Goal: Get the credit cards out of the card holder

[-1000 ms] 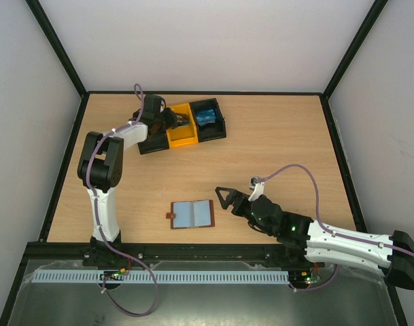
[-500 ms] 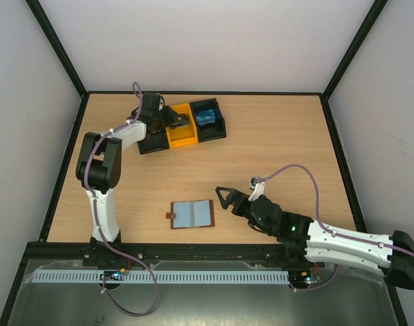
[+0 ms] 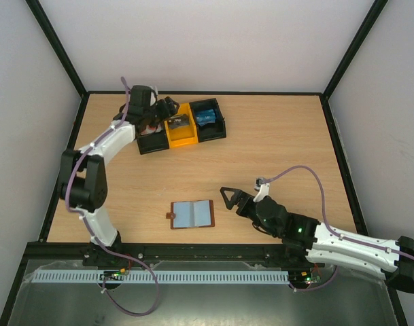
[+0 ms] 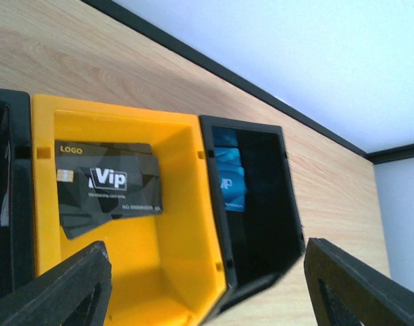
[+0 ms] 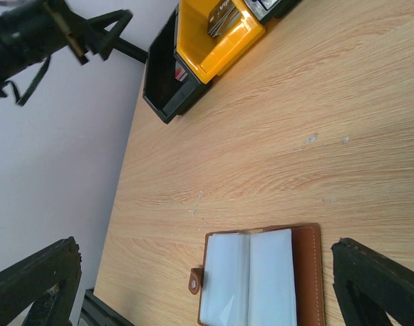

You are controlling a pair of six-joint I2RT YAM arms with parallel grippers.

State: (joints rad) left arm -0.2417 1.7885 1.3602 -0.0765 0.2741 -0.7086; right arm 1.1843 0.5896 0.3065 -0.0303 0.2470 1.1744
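At the back of the table [image 3: 281, 149], left of centre, the left gripper [image 3: 167, 107] is seen from above, poised over a three-bin tray [image 3: 154, 145] with its fingers spread wide and nothing held between them. The same spread is shown by the left wrist camera, where the left gripper [image 4: 207, 251] is framed above the yellow middle bin [image 4: 166, 265]. A black card [image 4: 108, 187] marked "VIP" is seen lying flat in that bin. In the black bin [image 4: 268, 204] to its right, a bright blue card [image 4: 230, 180] is lying on the floor of the bin. That blue card [image 3: 207, 115] can also be made out from above. Nearer the arm bases, towards the middle of the table and well apart from the tray, the card holder [image 3: 192, 214] is laid open and flat. Its grey-blue panels are turned upward and its small brown tab [image 3: 170, 216] is at its left edge. Just to its right, near but not touching, the right gripper [image 3: 227, 197] is held with its fingers parted and empty. In the right wrist view, the card holder [image 5: 261, 278] is seen between the parted fingers of the right gripper [image 5: 205, 248], with the tray beyond it.
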